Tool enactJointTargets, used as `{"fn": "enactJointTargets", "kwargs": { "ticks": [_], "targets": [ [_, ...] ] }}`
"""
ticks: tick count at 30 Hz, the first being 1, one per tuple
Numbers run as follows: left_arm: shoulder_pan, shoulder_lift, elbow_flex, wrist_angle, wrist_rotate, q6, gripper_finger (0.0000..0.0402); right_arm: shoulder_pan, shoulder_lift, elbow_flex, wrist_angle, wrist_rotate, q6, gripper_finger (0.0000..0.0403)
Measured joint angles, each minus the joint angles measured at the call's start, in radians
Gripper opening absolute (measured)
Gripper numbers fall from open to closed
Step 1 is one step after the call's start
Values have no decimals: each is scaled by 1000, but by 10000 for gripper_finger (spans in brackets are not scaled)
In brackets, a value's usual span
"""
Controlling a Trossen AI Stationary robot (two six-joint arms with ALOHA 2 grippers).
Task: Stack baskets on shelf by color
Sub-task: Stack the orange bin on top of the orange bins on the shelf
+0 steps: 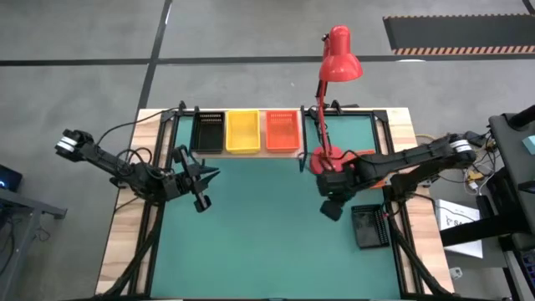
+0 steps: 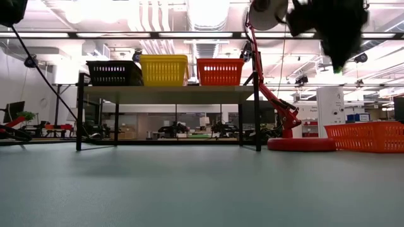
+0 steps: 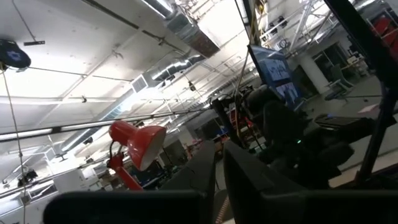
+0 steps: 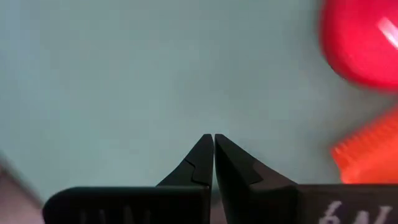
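left gripper (image 1: 203,177) clenched, empty, above table's left; right gripper (image 1: 332,209) clenched, empty, beside lamp base (image 1: 324,156)

Red desk lamp (image 1: 337,63) with round base (image 1: 326,155) on green-topped table (image 1: 267,242), papers (image 1: 458,219) beside the table

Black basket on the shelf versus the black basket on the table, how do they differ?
The black basket on the shelf sits raised on the shelf; the black basket on the table lies on the green table. The shelf one ends a row, beside a yellow basket; the table one lies alone. Both are black rectangular mesh, seemingly alike in size.
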Motion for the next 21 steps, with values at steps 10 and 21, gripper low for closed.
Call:
{"fn": "enactJointTargets", "kwargs": {
  "ticks": [10,21],
  "targets": [
    [0,16,3,23,0,0,15,-55,-147,-288,-15,183,331,8],
    [0,14,0,23,0,0,15,-122,-103,-324,-88,246,360,32]
  ]
}}
